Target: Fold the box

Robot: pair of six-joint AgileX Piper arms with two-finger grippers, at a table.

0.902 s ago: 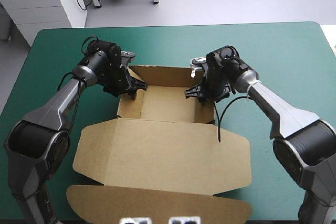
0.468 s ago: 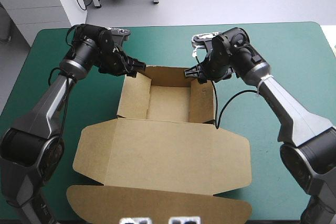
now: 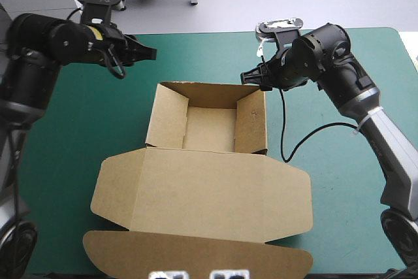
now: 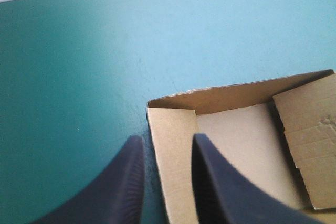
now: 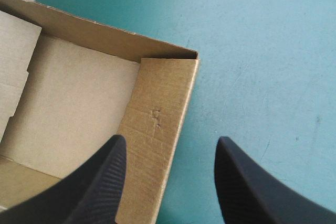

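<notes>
The box (image 3: 209,129) is already a tray, walls tucked, below the left gripper (image 3: 147,52) and right gripper (image 3: 249,78), both open and empty; the lid (image 3: 202,191) lies flat

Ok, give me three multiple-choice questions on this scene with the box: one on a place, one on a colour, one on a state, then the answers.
1. Where does the lid of the box lie?
A. flat on the table, on the near side
B. folded over the walls
C. off the table

2. What colour is the table cover?
A. white
B. teal-green
C. red

3. How are the left hand and right hand?
A. both shut on the box
B. one open, one shut
C. both open, empty

Answers:
1. A, the lid spreads flat toward the near edge.
2. B, teal-green shows all round the box.
3. C, each wrist view shows its fingers apart, gripping nothing.
</notes>
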